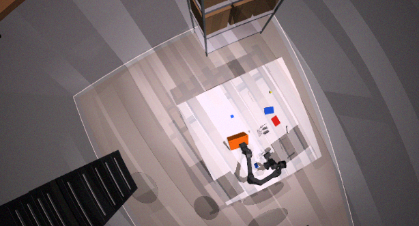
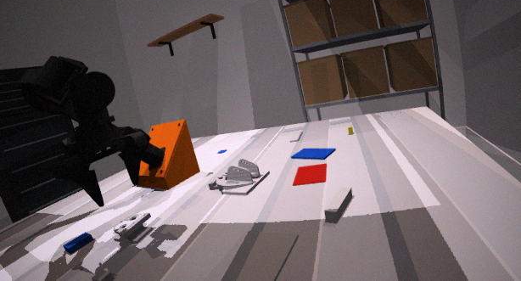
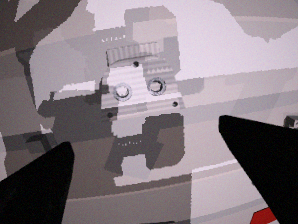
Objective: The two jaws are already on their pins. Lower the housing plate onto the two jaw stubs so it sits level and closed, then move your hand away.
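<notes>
The gripper (image 1: 267,160) (image 2: 119,194) (image 3: 147,136) was released, its fingers spread wide with nothing between them, and it hung above the table (image 1: 218,109) (image 2: 382,191) (image 3: 240,90). The plate (image 1: 267,149) (image 2: 132,227) (image 3: 140,95), grey with two round rings on its face, lay on the table beneath the gripper, clear of both fingertips. In the wrist view it showed ahead of the gap between the fingers, toward the upper edge. The two jaws (image 1: 264,129) (image 2: 243,171) stood on their base, off to one side of the gripper and well apart from the plate, so the plate was not on them. Near the gripper, on the plate's other side from the jaws in the exterior view, lay a small blue block (image 1: 256,165) (image 2: 78,243). The orange wedge (image 1: 238,141) (image 2: 171,157) rose behind the gripper in the exterior view. Farther out from the gripper, past the jaws, lay the red sheet (image 1: 276,121) (image 2: 310,174) (image 3: 263,216) and the blue sheet (image 1: 269,110) (image 2: 313,153), the latter farther off.
</notes>
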You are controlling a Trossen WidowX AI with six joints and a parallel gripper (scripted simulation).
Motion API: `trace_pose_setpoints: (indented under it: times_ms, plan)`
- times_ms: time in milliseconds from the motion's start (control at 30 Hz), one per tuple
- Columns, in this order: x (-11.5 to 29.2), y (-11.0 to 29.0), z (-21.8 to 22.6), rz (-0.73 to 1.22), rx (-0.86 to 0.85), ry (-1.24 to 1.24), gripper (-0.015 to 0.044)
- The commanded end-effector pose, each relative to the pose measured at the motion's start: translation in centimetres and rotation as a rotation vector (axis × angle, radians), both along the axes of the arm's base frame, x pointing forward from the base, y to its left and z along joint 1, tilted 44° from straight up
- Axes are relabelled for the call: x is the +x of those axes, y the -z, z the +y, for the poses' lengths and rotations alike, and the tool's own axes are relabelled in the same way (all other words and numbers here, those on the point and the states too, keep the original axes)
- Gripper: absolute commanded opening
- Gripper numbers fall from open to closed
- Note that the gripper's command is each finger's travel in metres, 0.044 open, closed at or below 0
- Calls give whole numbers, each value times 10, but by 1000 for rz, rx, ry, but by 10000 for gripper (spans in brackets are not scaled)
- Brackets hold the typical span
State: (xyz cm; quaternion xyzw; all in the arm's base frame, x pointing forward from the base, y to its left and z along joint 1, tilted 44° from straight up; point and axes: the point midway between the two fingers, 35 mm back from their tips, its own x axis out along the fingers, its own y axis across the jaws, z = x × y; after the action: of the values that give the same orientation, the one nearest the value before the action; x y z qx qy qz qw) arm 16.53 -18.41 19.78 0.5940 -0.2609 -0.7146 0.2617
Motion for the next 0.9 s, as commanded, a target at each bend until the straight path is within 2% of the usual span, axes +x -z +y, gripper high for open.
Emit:
trace_pose_setpoints:
  times_ms: [0,867]
  plan:
    - [-7,18,-16,11,3,6,440]
    - [-12,41,-38,11,1,6,440]
